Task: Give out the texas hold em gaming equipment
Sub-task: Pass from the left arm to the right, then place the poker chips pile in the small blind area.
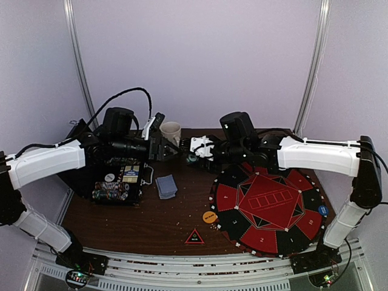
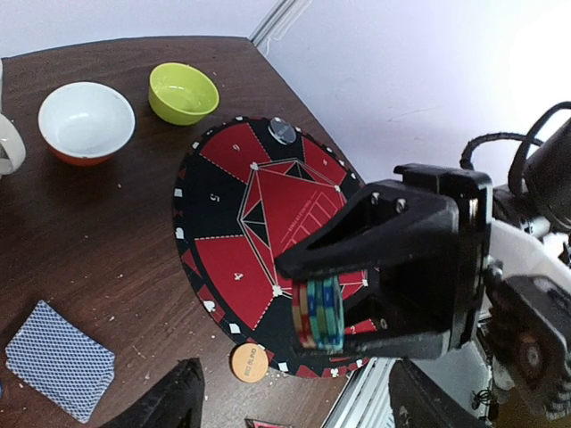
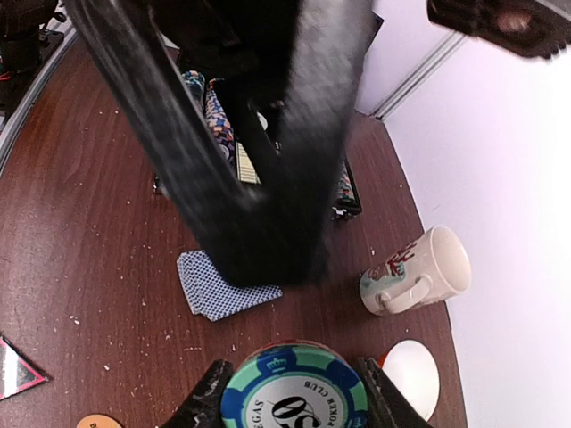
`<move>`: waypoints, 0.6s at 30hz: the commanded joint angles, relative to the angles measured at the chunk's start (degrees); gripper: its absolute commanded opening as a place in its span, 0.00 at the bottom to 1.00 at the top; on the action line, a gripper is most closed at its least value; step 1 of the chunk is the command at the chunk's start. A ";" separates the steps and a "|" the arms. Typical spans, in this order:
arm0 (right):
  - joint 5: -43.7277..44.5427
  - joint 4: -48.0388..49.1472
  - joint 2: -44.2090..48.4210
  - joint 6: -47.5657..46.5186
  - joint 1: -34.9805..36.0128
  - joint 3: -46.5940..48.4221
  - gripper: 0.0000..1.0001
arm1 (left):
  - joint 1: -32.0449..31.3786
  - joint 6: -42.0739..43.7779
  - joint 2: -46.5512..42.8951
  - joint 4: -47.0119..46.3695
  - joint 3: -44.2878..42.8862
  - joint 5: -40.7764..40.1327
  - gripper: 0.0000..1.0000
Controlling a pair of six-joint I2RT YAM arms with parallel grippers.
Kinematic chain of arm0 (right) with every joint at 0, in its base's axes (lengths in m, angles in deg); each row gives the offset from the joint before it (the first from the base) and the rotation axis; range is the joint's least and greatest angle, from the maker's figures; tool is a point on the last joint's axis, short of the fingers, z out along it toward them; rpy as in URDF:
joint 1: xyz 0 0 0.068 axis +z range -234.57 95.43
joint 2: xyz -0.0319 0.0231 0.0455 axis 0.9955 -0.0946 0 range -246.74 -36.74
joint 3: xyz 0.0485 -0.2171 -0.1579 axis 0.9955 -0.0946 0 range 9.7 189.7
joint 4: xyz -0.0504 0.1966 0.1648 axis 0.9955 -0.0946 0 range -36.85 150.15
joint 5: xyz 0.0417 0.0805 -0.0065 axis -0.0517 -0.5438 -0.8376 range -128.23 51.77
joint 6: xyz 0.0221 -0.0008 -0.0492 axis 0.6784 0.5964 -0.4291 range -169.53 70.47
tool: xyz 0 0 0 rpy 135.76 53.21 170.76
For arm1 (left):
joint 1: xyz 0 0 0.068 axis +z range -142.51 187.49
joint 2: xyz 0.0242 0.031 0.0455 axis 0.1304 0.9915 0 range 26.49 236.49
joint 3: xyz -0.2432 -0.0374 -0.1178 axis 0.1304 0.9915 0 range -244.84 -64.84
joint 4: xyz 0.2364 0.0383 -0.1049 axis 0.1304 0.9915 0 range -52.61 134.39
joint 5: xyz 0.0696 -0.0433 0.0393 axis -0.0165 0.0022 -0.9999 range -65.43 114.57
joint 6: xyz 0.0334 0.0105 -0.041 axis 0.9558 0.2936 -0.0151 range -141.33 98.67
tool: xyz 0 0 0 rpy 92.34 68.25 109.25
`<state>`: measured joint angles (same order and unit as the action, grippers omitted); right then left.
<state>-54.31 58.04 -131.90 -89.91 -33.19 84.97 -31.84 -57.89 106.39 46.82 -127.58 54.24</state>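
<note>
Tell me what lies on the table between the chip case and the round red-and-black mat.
The blue-backed card deck lies between the chip case and the mat, closer to the case. The top view shows it.

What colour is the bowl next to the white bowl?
The bowl is lime green; the left wrist view shows it best.

Both arms reached inward over the far side of the dark wooden table (image 1: 151, 221). The left gripper (image 1: 171, 149) and the right gripper (image 1: 194, 151) were almost tip to tip, near a cream mug (image 1: 171, 131). The left jaws stood open, and the right jaws were closed on a stack of poker chips. A deck of blue-grey-backed cards (image 1: 166, 186) lay beside an open chip case (image 1: 116, 182). To the right lay a round red-and-black mat (image 1: 267, 209) with a blue disc (image 1: 322, 210) on its right rim. An orange disc (image 1: 210, 217) sat at its left edge, and a red-edged black triangular marker (image 1: 194, 237) lay nearer the front.
</note>
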 commanded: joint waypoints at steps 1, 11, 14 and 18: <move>-3.26 -1.85 4.22 7.96 -3.96 -2.96 0.10 | 1.69 2.94 -2.92 0.73 1.04 -1.60 0.77; -4.15 -7.03 12.70 19.71 -20.18 -13.57 0.09 | 8.56 6.83 -5.81 2.27 4.96 -2.08 0.80; -2.03 -6.77 16.35 20.74 -26.69 -18.14 0.09 | 10.82 9.91 -5.81 3.61 4.75 -1.48 0.80; 0.31 -8.11 18.85 21.48 -36.17 -22.17 0.09 | 14.18 13.91 -5.89 6.02 4.72 -2.95 0.82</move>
<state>-56.65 51.52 -115.92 -71.00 -62.83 65.36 -20.58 -49.71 101.25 51.22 -123.25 52.20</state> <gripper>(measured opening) 0.417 0.813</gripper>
